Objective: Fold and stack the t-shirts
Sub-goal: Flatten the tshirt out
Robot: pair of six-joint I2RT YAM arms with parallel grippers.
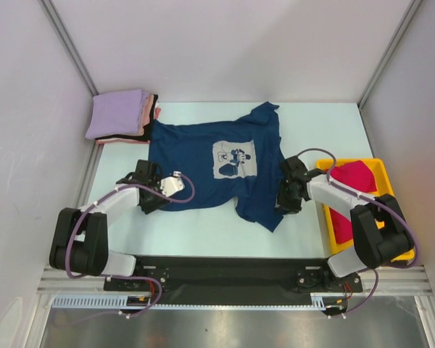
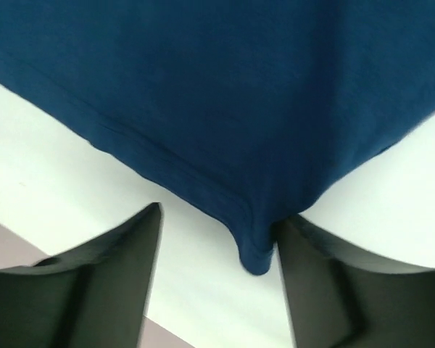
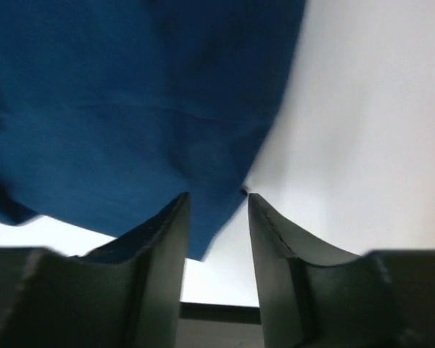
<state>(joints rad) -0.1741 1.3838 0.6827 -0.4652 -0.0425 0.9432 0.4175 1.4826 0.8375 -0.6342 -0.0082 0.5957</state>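
Note:
The navy blue t-shirt [image 1: 203, 170] lies spread print-up in the middle of the table, its white cartoon-mouse print [image 1: 234, 159] showing. My left gripper [image 1: 151, 190] is low at the shirt's lower left edge. In the left wrist view it [image 2: 219, 217] is open, and a corner of the navy hem [image 2: 254, 250] hangs between the fingers, against the right one. My right gripper [image 1: 286, 190] is at the shirt's right edge. In the right wrist view it [image 3: 217, 197] is open, with the navy cloth's edge [image 3: 210, 217] between the fingers.
A stack of folded shirts stands at the back left, with lavender [image 1: 117, 112] on top and pink and black beneath. A yellow plastic tray [image 1: 380, 170] at the right holds a crimson shirt [image 1: 351, 192]. White walls and metal posts close in the table.

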